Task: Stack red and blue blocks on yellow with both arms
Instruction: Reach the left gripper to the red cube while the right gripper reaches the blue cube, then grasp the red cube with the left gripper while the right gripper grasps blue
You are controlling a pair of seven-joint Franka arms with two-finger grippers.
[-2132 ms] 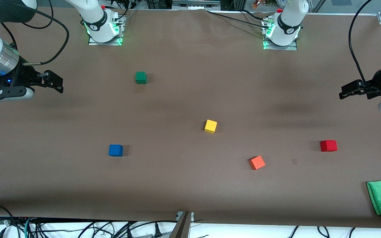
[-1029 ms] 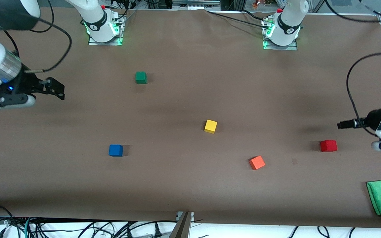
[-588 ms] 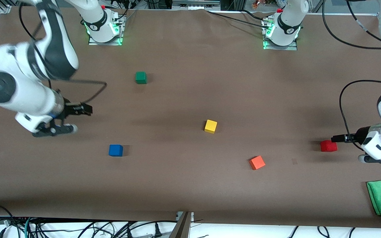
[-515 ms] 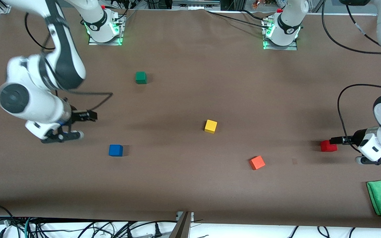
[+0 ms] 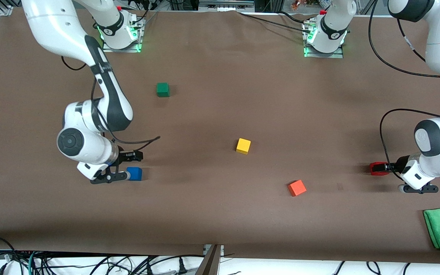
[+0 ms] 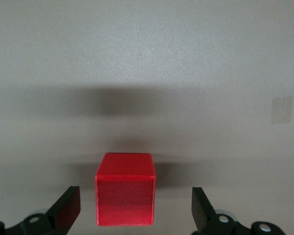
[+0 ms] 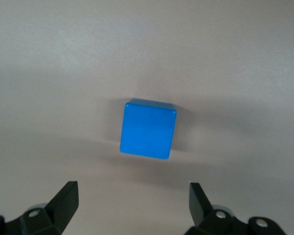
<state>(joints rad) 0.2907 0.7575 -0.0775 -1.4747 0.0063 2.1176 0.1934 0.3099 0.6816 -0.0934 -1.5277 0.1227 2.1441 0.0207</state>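
Now both grippers sit low: left gripper [image 6: 132, 215] fingers spread wide around red block [image 6: 125, 188], right gripper [image 7: 130, 205] fingers wide, short of blue block [image 7: 148, 128]; yellow cube [image 5: 243, 146] stands clear mid-counter.

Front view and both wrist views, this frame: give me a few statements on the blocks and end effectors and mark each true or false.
1. The left end effector is open, its fingers either side of the red block. True.
2. The right end effector is shut on the blue block. False: it is open and the block lies free on the table.
3. The yellow block already carries a block. False: nothing is on it.
4. The green block lies farther from the front camera than the orange block. True.
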